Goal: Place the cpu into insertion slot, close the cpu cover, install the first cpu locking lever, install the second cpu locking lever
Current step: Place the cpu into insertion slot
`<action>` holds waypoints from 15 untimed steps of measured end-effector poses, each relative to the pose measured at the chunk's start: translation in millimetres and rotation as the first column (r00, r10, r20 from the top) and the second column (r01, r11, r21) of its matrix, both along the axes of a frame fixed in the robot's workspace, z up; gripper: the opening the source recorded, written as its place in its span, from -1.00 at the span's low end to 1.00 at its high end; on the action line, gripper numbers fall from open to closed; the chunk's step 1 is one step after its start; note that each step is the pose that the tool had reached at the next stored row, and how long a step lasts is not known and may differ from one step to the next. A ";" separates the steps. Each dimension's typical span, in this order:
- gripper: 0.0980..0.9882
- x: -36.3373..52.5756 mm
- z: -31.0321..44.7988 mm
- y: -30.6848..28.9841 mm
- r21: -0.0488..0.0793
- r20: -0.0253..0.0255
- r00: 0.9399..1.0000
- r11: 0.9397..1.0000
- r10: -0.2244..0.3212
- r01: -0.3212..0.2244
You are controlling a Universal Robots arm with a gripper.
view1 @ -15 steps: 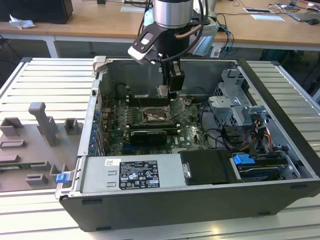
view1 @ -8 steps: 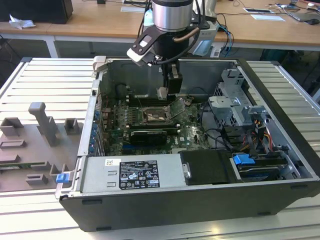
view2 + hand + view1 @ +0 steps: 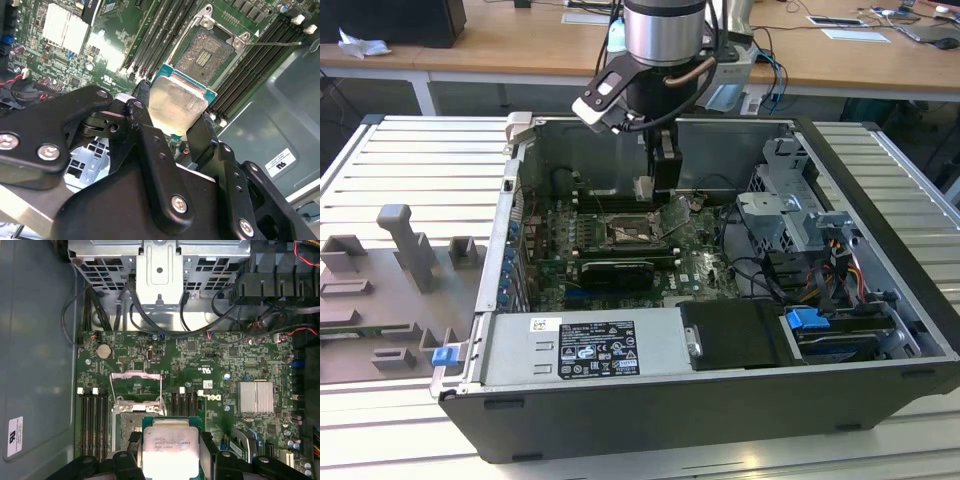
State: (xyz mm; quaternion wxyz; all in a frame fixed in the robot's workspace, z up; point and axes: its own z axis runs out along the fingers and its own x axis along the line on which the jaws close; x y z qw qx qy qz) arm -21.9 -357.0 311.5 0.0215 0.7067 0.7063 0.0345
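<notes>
1. Now holding the chip [image 3: 180, 100] in the claw [image 3: 175, 107], pinched tight by two opposite edges.
2. Hanging above the socket [image 3: 210, 50], apart from it, a little off its centre.
3. With socket bare and cover [image 3: 135, 375] raised.

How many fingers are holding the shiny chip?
2: one finger at one edge of the cpu, the other finger at the opposite edge.
</notes>
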 end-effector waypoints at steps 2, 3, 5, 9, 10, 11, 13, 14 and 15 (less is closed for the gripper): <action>0.00 -0.2 -1.4 0.0 0.000 0.000 1.000 1.000 0.000 0.000; 0.00 -0.3 -2.1 0.0 0.000 0.000 1.000 1.000 0.000 0.000; 0.00 -0.7 -3.7 0.0 0.000 0.000 1.000 1.000 0.000 0.000; 0.00 -1.8 -8.0 0.0 0.001 0.000 1.000 1.000 -0.007 0.007; 0.00 -1.9 -9.1 0.0 0.000 0.000 1.000 1.000 -0.016 0.016; 0.00 -2.2 -11.5 0.0 0.001 0.000 0.999 0.999 -0.032 0.032; 0.00 -2.6 -15.3 0.0 0.001 0.000 0.999 0.999 -0.040 0.040; 0.00 -2.8 -17.9 0.0 0.001 0.000 0.999 0.999 -0.040 0.040; 0.00 -3.4 -22.0 0.0 0.001 0.000 0.999 0.999 -0.040 0.040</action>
